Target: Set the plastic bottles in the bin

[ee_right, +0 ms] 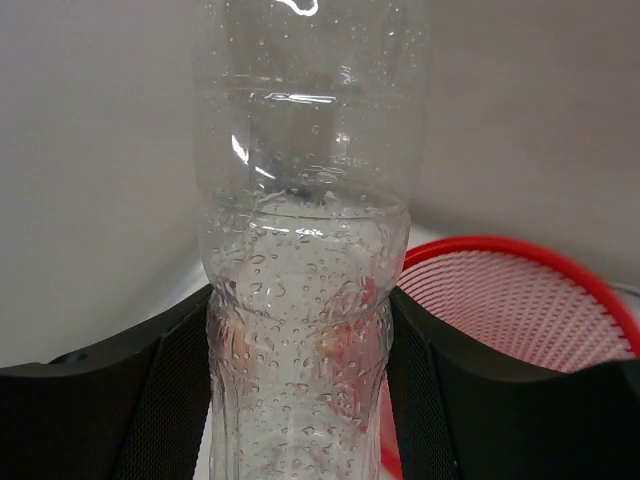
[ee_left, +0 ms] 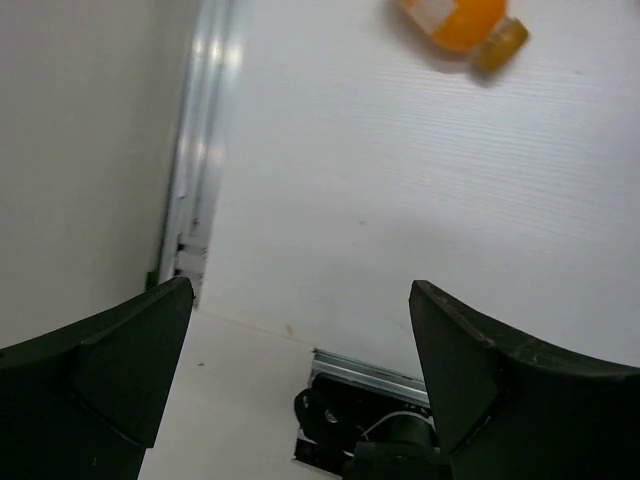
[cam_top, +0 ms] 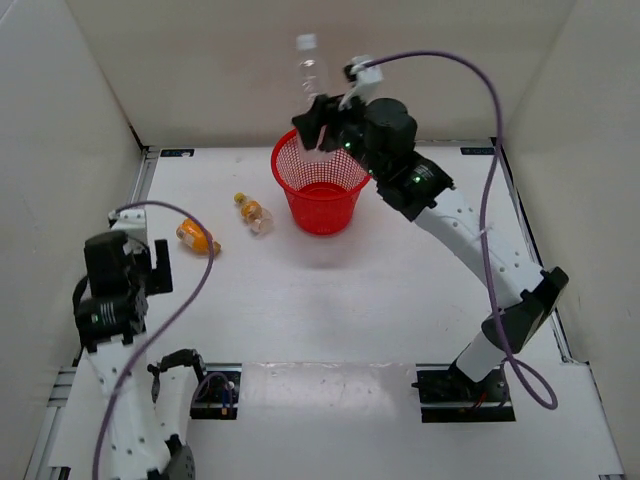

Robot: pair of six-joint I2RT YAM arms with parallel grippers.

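My right gripper [cam_top: 322,128] is shut on the long clear bottle [cam_top: 310,70] and holds it upright above the far rim of the red mesh bin [cam_top: 322,190]. In the right wrist view the bottle [ee_right: 305,250] stands between my fingers [ee_right: 165,390], with the bin [ee_right: 520,300] behind it to the right. The orange-filled bottle [cam_top: 197,237] and the small clear bottle with a yellow-orange cap [cam_top: 254,214] lie on the table left of the bin. My left gripper [cam_top: 160,265] is open and empty, near the table's left side. The orange bottle [ee_left: 462,22] shows at the top of the left wrist view.
White walls enclose the table on three sides. A metal rail [ee_left: 195,170] runs along the table's left edge. The arm bases and their cables [cam_top: 210,390] sit at the near edge.
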